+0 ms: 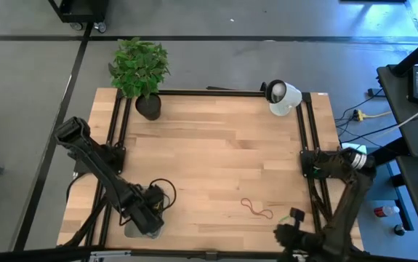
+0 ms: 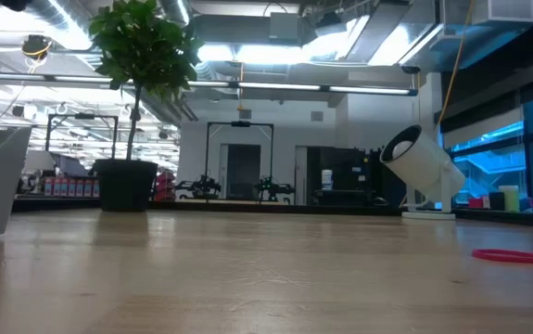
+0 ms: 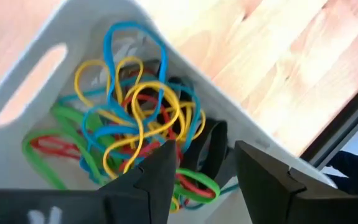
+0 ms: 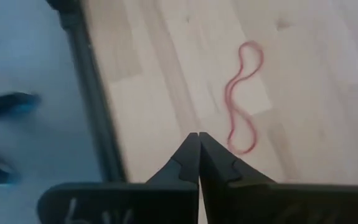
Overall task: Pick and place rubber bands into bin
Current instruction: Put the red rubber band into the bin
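Looks like the job is nearly wrapped up; the bin already holds a tangled heap of rubber bands in yellow, blue, green, red and a dark one, and the only stray I can find on the tabletop is one red rubber band, twisted into a long figure-eight; so by my reckoning one pick and one drop are left, unless something is hiding outside these views.

The left jaws hang right over the bin with the fingers spread and nothing between them; the pile sits directly beyond the tips, so that load counts as released; the left arm is bent down at the near left corner of the tabletop.

The right jaws are clenched tight, fingertip against fingertip, on nothing; the red band lies just ahead of the tips and a bit to one side, not touching them; that arm is folded low at the near right edge, next to the frame rail.
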{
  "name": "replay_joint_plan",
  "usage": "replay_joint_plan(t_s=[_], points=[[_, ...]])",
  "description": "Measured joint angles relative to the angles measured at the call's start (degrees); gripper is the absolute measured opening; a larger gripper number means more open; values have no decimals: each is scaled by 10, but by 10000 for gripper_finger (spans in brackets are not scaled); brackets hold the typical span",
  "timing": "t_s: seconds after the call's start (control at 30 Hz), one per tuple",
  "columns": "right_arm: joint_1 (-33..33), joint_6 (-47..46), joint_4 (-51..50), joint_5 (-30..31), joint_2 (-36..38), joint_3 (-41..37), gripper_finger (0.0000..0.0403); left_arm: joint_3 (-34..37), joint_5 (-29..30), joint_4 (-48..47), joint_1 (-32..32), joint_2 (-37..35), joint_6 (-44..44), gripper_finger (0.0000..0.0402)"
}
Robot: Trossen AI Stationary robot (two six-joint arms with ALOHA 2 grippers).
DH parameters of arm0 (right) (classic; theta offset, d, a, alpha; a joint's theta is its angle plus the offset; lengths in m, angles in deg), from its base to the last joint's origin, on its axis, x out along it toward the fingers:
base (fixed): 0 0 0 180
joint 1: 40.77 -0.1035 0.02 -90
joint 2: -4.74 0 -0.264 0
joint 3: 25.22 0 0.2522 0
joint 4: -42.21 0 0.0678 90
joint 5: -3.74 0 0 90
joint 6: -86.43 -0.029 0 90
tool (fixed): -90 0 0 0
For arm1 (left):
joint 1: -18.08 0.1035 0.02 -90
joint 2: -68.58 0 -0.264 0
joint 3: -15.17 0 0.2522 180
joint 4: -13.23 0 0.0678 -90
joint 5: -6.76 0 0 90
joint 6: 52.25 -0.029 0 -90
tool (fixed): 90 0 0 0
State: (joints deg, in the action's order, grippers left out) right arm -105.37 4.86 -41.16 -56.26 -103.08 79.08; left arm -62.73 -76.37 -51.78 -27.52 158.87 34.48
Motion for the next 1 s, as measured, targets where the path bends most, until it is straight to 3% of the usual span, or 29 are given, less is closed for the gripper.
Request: replay_joint_plan(t_s=[0.17,0.33,0.77,1.0], points=[[-33,-60,133,3,58,-122,2,0,7,7,15,0,-38,149],[-24,-68,255,0,72,-208,16,0,7,9,27,0,-46,148],[86,-96,279,-92,72,-329,100,0,7,40,30,0,-46,148],[103,-94,302,-144,69,-386,90,0,9,40,30,0,-46,148]])
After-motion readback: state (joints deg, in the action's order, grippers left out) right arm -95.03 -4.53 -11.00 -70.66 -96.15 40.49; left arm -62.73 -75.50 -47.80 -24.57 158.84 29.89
